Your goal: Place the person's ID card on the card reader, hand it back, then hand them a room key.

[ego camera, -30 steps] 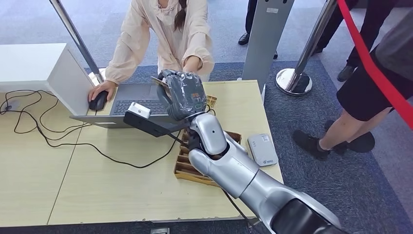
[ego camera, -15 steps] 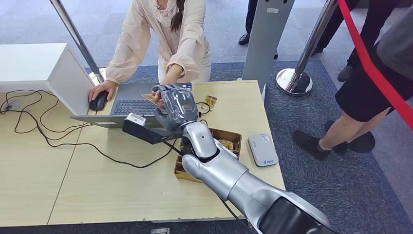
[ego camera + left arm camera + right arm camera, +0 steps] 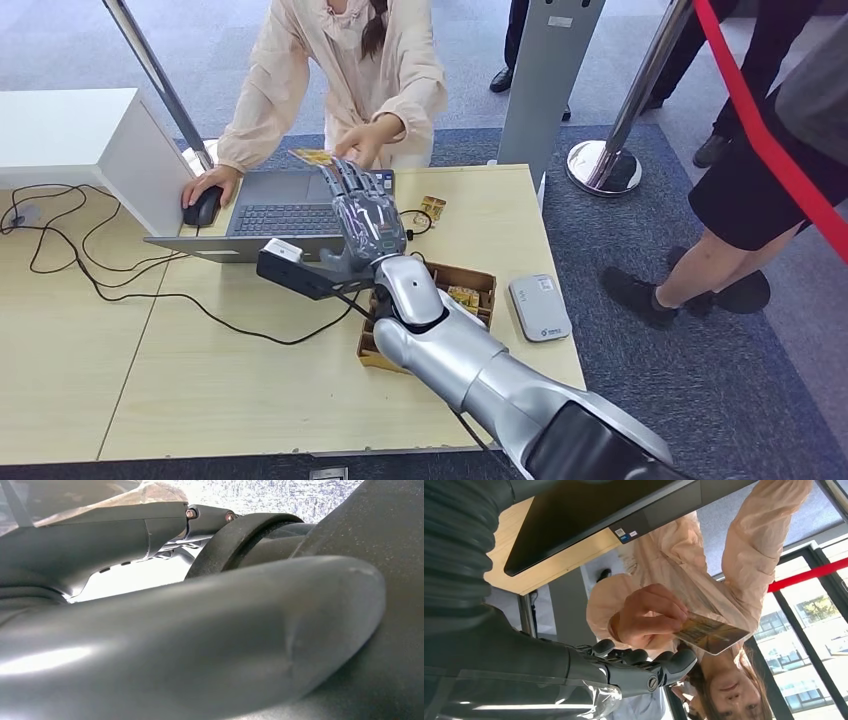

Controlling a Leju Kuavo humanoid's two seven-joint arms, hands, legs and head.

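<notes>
A pale wooden desk (image 3: 250, 380) stands on grey carpet, a laptop (image 3: 290, 215) at its far edge with a person leaning over it. The person's hand (image 3: 365, 140) pinches a gold card (image 3: 312, 157), lifted just past the right hand (image 3: 362, 210). That hand is empty, fingers stretched out and apart, reaching over the laptop. The card is apart from the fingertips (image 3: 684, 659), just beyond them, its long side lying across the reach. The key tray (image 3: 478, 278) sits nearer the robot, beside the forearm, and the reader (image 3: 539, 306) further right. The left hand's state I cannot tell.
</notes>
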